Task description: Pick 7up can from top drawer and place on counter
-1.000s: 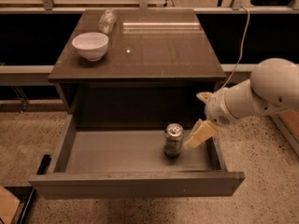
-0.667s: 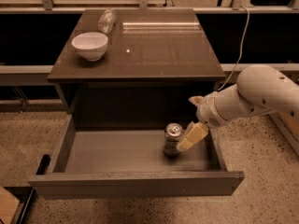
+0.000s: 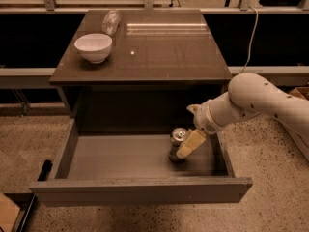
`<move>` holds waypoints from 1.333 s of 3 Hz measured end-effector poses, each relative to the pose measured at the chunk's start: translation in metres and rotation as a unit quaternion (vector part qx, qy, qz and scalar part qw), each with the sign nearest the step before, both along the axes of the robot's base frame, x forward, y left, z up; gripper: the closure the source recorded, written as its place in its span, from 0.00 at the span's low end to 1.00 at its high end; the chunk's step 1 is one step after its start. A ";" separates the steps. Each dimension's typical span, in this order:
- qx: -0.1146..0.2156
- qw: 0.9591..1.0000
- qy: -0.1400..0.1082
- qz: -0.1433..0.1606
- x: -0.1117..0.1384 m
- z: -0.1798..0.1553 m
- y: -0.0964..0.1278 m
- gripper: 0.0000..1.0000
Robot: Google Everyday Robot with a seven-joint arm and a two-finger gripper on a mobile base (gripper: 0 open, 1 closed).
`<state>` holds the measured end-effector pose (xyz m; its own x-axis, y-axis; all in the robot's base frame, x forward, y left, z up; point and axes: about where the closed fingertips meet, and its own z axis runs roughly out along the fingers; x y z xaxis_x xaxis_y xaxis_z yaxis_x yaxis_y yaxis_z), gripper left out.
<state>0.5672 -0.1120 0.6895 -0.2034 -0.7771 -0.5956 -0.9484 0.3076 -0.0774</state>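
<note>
The 7up can (image 3: 176, 143) stands upright in the top drawer (image 3: 120, 161), right of its middle, silver top showing. The drawer is pulled fully out below the counter (image 3: 159, 47). My gripper (image 3: 186, 130) reaches in from the right on a white arm and is open. One cream finger (image 3: 191, 144) lies against the can's near right side and covers part of its body. The other finger (image 3: 191, 108) shows higher up, toward the back of the drawer. The can rests on the drawer floor.
A white bowl (image 3: 93, 46) and a clear plastic bottle (image 3: 110, 21) lying on its side are on the counter's left part. The drawer's front panel (image 3: 140, 190) and side walls box the can in. A white cable (image 3: 251, 37) hangs at the right.
My arm has moved left and lower into the drawer. The near finger, which was right of the can, now overlaps it. The can has not moved.
</note>
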 end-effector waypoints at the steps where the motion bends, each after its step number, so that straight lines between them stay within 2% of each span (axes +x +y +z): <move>1: 0.005 1.000 0.016 0.009 0.000 -0.015 0.010 0.19; 2: 0.004 1.000 0.027 0.008 -0.008 -0.021 0.014 0.43; 3: 0.003 1.000 0.024 0.005 -0.017 -0.010 0.015 0.66; 4: 0.013 1.000 0.026 0.001 -0.019 0.025 0.007 0.89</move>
<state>0.5482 -0.1049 0.7141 -0.2327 -0.7621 -0.6042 -0.9516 0.3067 -0.0204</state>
